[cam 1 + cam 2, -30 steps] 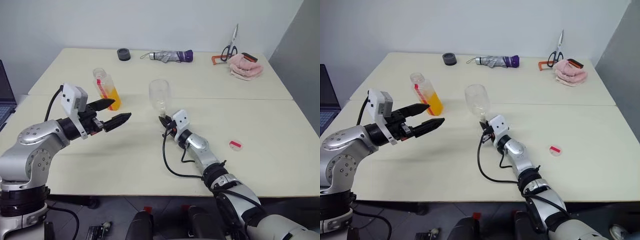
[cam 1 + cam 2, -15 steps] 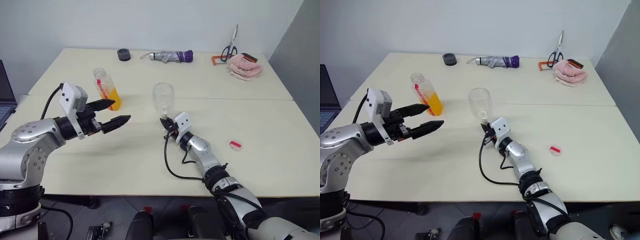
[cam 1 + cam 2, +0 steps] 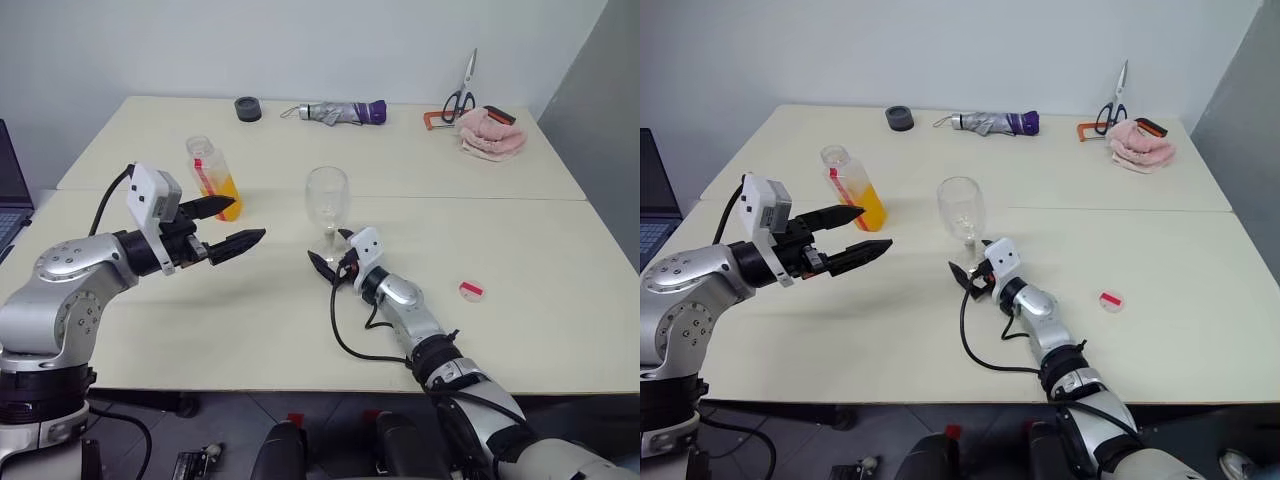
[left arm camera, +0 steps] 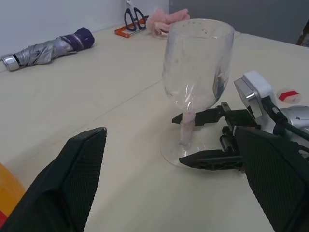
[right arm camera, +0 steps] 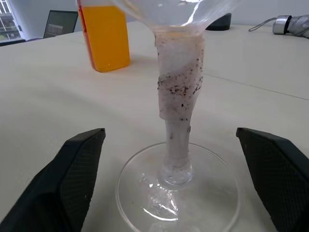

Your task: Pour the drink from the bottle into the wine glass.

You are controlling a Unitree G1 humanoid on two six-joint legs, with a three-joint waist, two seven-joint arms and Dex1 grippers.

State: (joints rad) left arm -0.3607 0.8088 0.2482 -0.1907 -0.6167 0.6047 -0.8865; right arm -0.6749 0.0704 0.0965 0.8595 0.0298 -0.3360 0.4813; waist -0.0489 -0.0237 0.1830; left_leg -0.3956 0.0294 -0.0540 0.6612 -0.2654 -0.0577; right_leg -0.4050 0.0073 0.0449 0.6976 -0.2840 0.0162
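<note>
The wine glass is clear and glossy, its stem wrapped in a whitish, speckled film. The bottle is clear plastic holding translucent orange drink. The table is matt, smooth cream laminate. Gripper fingers are black with a fine textured, matt surface. The pink cloth looks soft.

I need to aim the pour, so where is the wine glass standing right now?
The wine glass stands upright near the table's middle, just beyond the open right gripper, with the bottle off to its left.
</note>
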